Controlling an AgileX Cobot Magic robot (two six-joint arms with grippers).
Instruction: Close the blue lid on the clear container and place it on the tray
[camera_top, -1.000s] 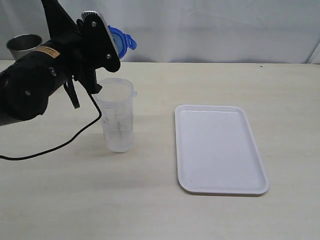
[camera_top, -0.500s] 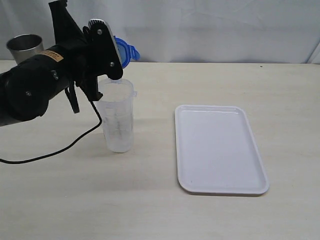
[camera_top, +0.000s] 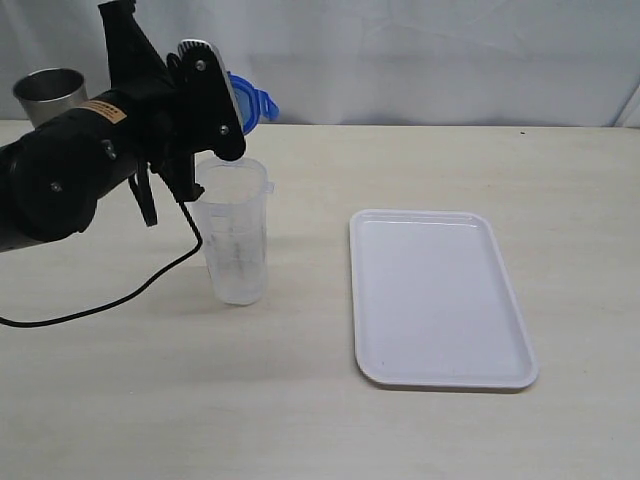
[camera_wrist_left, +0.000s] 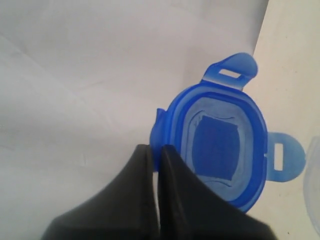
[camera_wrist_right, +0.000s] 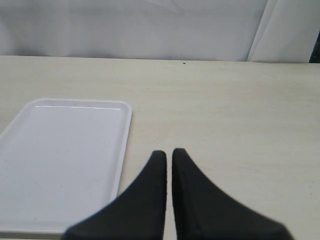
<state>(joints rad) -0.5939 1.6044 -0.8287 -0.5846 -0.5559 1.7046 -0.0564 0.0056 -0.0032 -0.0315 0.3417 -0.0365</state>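
Holding: my left claw (camera_wrist_left: 155, 150) pinches the lid (camera_wrist_left: 220, 145) by a thin bit of its edge, with the fingers almost pressed together on it.
Lid place: up in the air, just above the container (camera_top: 235, 235) and a little behind its rim. It is not touching it.
Lid tilt: it stands nearly on its side, and its hollow side faces my wrist.
Container: it stands upright and open on the table (camera_top: 420, 160). Nothing holds it.
Tray (camera_top: 440, 300): it lies flat to the right of the container, well apart from it.
Right claw (camera_wrist_right: 168, 154): pressed together with nothing in it. It is past the tray, far from the container.
Step, I think: turn the lid flat, then bring it down onto the rim.
Slip: my pinch is on such a small bit of edge that the lid could twist or drop when I turn it.
Crooked: if the lid comes down tilted, one side may sit on the rim while the other sticks up, and it will not snap shut.
Flaps (camera_wrist_left: 280, 157): they stick out, so one could fold under the lid and block it.
Tip: the container is tall and thin, and a push from the side could knock it over, since no claw steadies it.
Wire (camera_top: 150, 285): it hangs from my arm just left of the container and could bump it when I move.
Steel cup (camera_top: 48, 90): it is far behind and left of the container, so I think it is no trouble.
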